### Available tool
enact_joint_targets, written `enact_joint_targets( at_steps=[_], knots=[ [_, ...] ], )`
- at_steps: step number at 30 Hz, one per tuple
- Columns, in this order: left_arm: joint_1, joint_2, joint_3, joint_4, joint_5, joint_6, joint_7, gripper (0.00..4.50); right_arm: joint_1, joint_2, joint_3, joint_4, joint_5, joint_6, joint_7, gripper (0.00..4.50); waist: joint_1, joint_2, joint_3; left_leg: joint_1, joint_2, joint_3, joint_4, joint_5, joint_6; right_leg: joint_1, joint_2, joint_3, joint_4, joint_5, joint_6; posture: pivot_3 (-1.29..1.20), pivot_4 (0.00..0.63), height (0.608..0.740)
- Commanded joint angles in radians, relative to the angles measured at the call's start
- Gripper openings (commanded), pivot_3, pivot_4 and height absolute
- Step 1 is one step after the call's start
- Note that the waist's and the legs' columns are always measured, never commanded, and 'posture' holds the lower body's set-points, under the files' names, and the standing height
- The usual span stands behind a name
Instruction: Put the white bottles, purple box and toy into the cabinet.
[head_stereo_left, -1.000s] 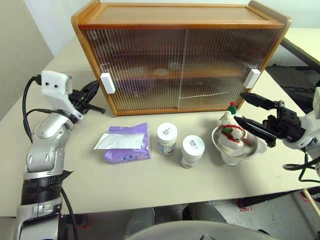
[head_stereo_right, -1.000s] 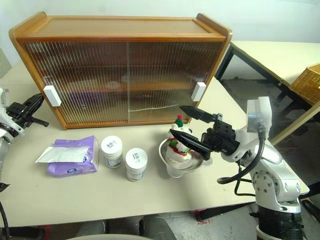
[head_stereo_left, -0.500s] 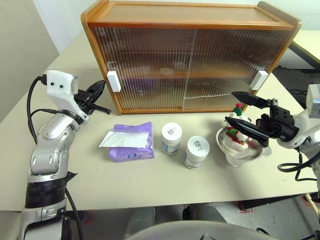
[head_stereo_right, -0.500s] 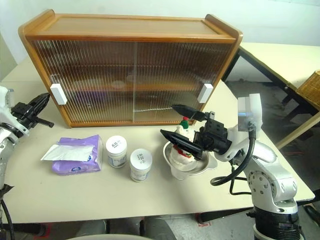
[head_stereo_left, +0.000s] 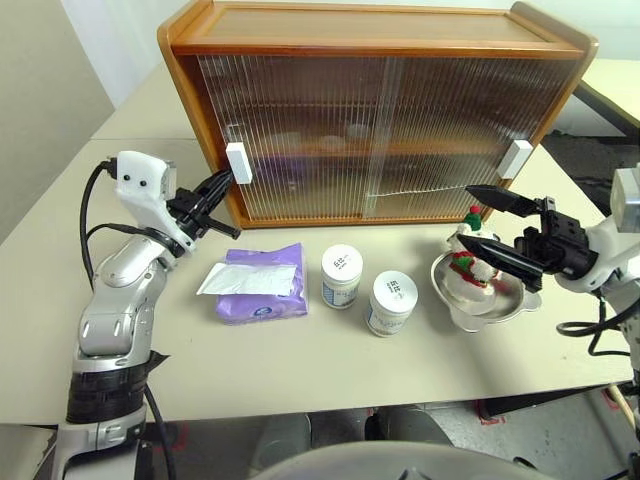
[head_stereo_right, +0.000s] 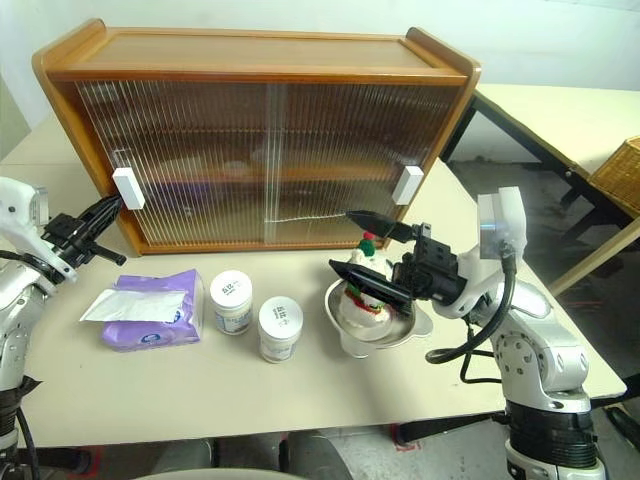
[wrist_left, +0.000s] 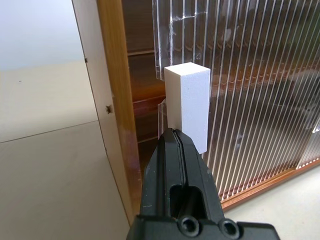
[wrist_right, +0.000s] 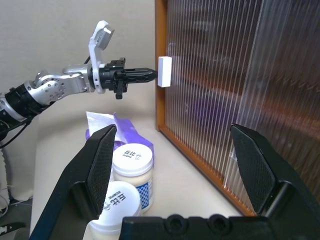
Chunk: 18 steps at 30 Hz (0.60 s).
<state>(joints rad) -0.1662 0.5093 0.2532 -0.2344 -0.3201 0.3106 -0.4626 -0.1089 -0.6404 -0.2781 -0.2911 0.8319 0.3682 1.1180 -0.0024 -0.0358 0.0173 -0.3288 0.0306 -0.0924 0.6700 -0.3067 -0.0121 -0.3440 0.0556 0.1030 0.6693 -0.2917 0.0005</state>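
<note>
Left end effector (wrist_left: 175, 145) nearer handle (wrist_left: 187, 105)

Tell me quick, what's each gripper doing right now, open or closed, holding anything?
Left gripper: shut, holding nothing, tips at the cabinet's white door handle.
Right gripper: open, holding nothing, fingers above the toy.

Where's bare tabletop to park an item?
Free: the beige table along its near edge, in front of the lavender tissue pack and two white jars. Crowded: the strip between that row and the wooden cabinet, plus around the metal dish.
</note>
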Motion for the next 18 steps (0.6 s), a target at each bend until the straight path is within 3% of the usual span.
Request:
enact_joint_targets(
  at_steps=[1, 18],
  knots=[
    [-0.009, -0.009, -0.016, 0.001, -0.008, -0.005, -0.010, 0.02, 0.010, -0.012, -0.015, -0.013, 0.004, -0.007, 0.010, 4.50, 0.000, 0.000, 0.000, 0.000, 0.000, 0.000, 0.001, 0.000, 0.000, 0.000, 0.000, 0.000, 0.000, 0.000, 0.000, -0.05, 0.001, 0.740],
    [-0.130, -0.017, -0.102, 0.134, 0.026, -0.061, -0.077, 0.02, 0.033, -0.002, -0.014, -0.044, 0.000, -0.011, -0.020, 4.50, -0.007, 0.000, 0.000, -0.001, 0.000, 0.001, 0.008, 0.002, 0.004, 0.002, 0.000, 0.001, 0.000, 0.004, -0.005, -0.09, 0.001, 0.740]
  ],
)
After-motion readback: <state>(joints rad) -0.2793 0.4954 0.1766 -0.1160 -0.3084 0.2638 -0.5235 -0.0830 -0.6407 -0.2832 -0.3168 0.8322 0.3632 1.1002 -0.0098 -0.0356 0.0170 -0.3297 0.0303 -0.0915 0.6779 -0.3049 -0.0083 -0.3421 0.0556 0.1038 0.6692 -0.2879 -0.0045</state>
